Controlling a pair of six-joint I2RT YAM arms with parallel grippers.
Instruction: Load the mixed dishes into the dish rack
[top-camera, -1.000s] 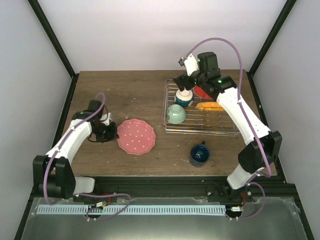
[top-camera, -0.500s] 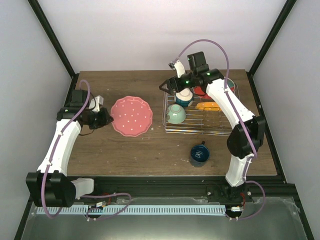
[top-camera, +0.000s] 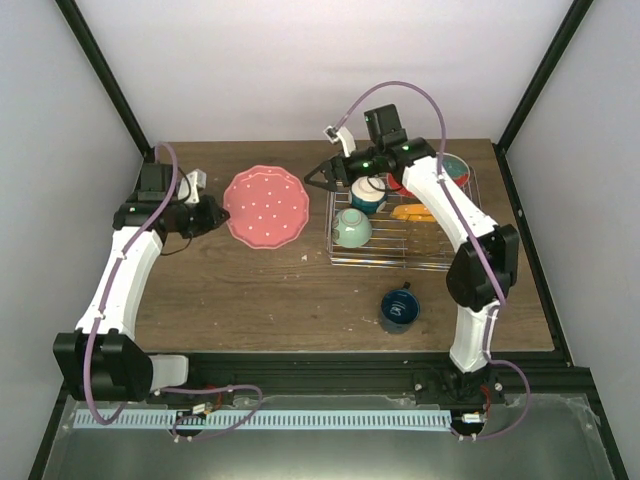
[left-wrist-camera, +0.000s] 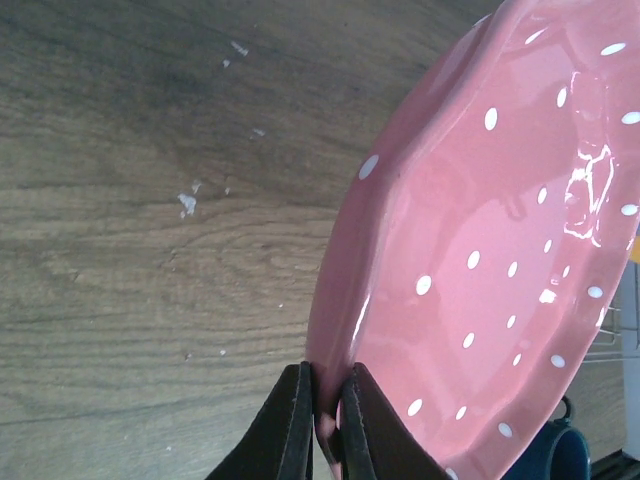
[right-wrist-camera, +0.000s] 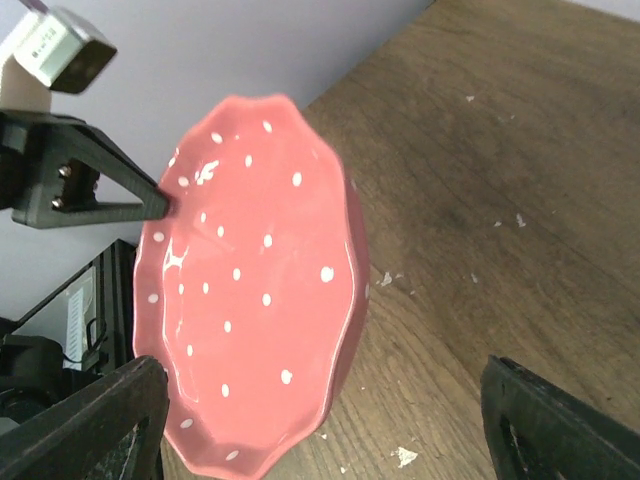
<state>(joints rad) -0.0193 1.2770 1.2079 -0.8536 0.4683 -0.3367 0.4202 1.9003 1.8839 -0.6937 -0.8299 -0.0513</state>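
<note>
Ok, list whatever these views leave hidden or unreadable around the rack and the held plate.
- Red-and-teal scalloped plate: top view, the right arm covers most of it; its slot is unreadable.
- Dark blue mug: left wrist view, cut by the bottom edge, partly behind the pink dotted scalloped plate.
- Silver wire dish rack: left wrist view, only a sliver at the right edge.

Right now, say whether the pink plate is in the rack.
Out: the left tool grips the pink plate by its rim, left of the rack.
</note>
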